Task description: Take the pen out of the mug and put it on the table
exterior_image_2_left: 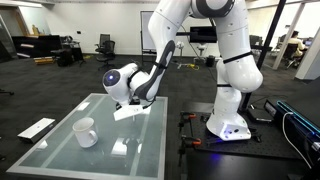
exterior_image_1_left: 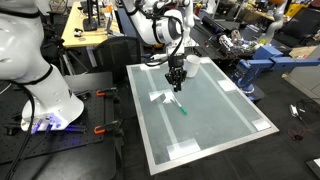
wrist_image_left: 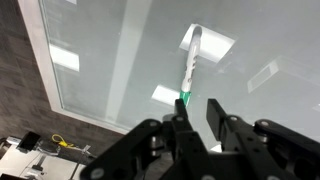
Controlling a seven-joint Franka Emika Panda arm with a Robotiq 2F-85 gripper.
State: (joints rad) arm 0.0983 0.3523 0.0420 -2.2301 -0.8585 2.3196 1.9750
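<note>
The teal-green pen [exterior_image_1_left: 183,107] lies flat on the pale grey-green table [exterior_image_1_left: 220,125], just in front of my gripper [exterior_image_1_left: 177,82]. In the wrist view the pen [wrist_image_left: 190,65] lies on the table top [wrist_image_left: 100,40], its green end beside my left fingertip. My gripper [wrist_image_left: 198,104] is open, with a clear gap between the fingers and nothing in it. The white mug [exterior_image_2_left: 85,131] stands upright on the table [exterior_image_2_left: 60,155] near a corner, apart from the arm. No pen shows in it. I cannot make out the mug in the wrist view.
White tape patches [wrist_image_left: 63,58] mark the table top. The table's white rim and the dark floor [wrist_image_left: 20,90] show on the left of the wrist view. A yellowish workbench [exterior_image_1_left: 85,30] and blue equipment [exterior_image_1_left: 255,65] stand beyond the table. The robot base [exterior_image_2_left: 230,122] stands beside it.
</note>
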